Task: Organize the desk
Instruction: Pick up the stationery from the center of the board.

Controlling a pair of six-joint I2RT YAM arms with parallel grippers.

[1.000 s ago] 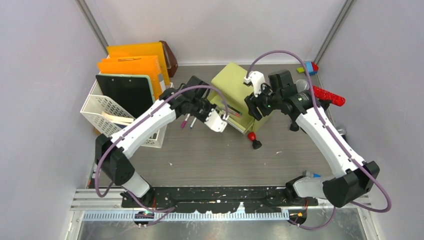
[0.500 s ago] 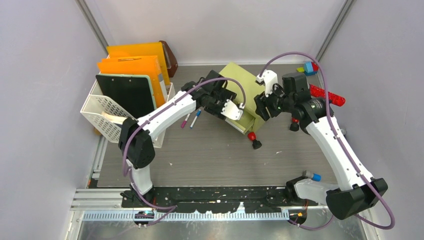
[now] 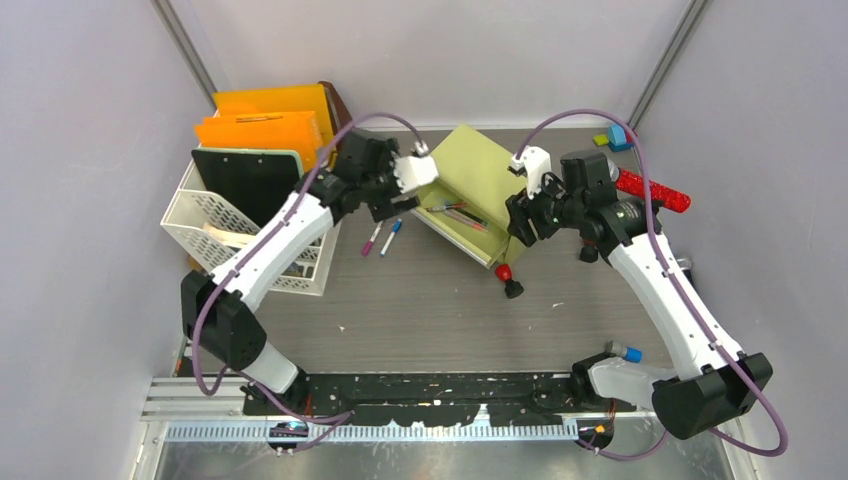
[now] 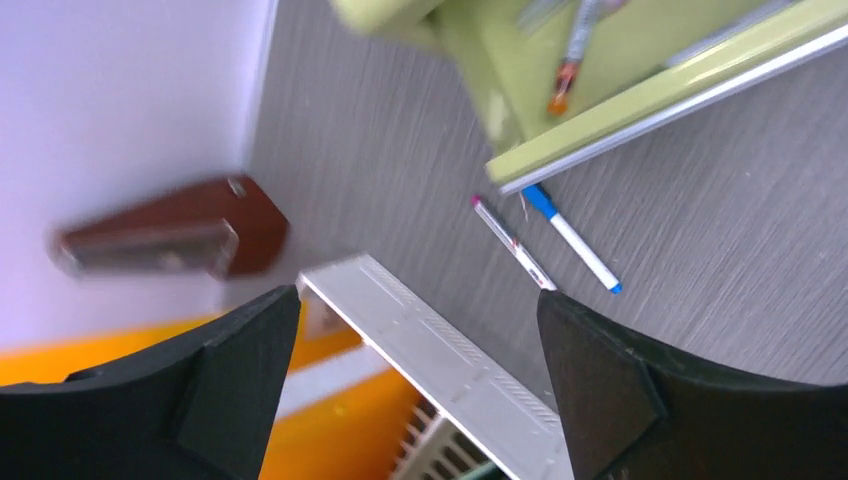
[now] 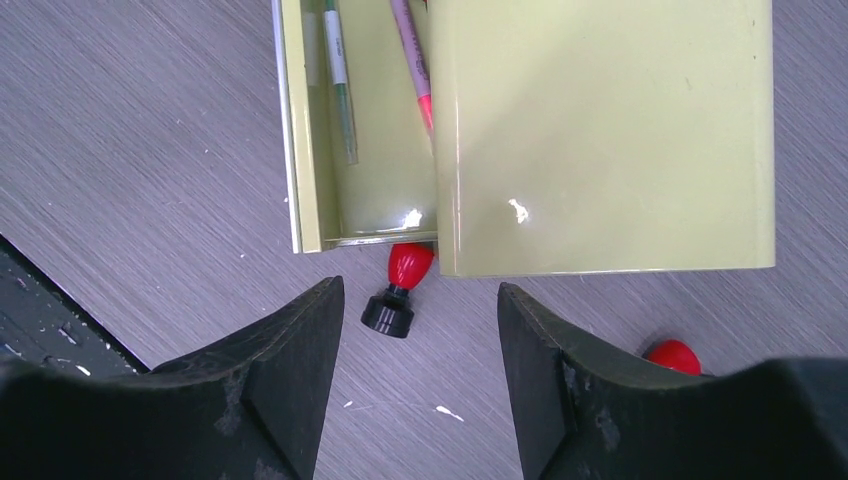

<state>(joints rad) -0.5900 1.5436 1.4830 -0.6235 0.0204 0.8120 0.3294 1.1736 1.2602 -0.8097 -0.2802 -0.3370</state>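
The table (image 3: 420,310), dark wood-grain, fills the floor between the pale walls, with a black perforated rail (image 3: 400,385) along its near edge where both arms are bolted. By the right base, close to the near right corner, lies a small blue-capped item (image 3: 622,350); what it is cannot be told.

Toward the middle, a red-topped black knob (image 5: 398,292) lies on its side at the corner of an open drawer (image 5: 350,130). The right fingers (image 5: 290,370) hang above it, apart and holding nothing.

The drawer belongs to a yellow-green cabinet (image 3: 485,160) that sits askew to the table edges, and several pens lie in it. Just left of the drawer, a pink-tipped pen (image 4: 510,243) and a blue pen (image 4: 575,240) lie side by side on the bare table. The left fingers (image 4: 230,380) are spread wide and empty, poised between the cabinet and a white mesh rack (image 3: 235,235).

The rack stands against the left edge and holds a black clipboard (image 3: 255,185) and orange folders (image 3: 265,125) upright. Behind it, at the far edge, is a brown case (image 3: 340,115). Near the far right corner lie a red glittery object (image 3: 655,192) and small coloured blocks (image 3: 617,135).
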